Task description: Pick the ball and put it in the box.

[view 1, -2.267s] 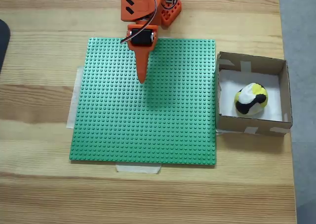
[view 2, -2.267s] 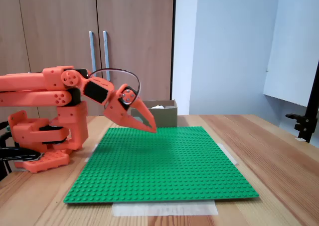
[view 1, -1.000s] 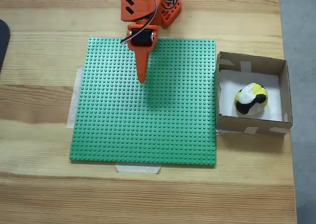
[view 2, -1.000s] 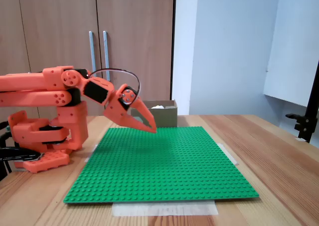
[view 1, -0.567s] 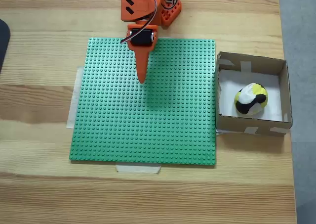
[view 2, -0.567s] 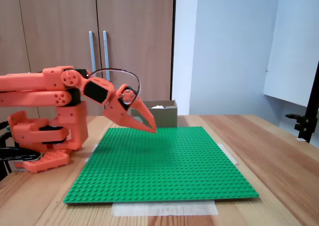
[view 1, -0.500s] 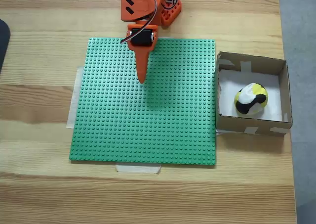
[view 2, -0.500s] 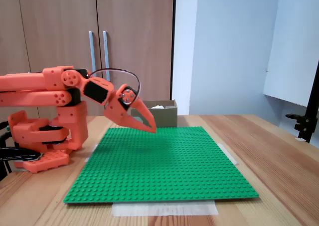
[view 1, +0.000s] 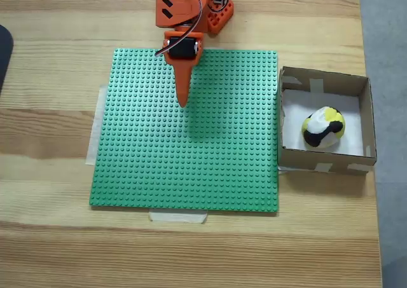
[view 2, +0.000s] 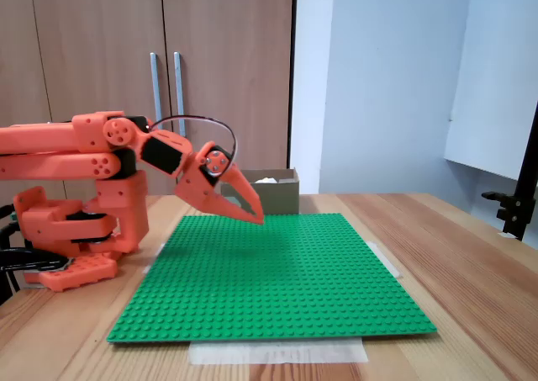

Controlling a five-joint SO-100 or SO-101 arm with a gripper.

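Small lumpy ball (view 1: 324,128), patched white, black and yellow, sat inside the box (view 1: 366,116), resting on the white floor a little toward 5 o'clock of its centre, apart from all four walls. Shallow square box of brown cardboard, low walls, pale tape at the corners, open top up, lay at 3 o'clock in a fixed view from above. Seen from the side in a fixed view, stood upright at 12 o'clock (view 2: 282,198), white showing above the rim.
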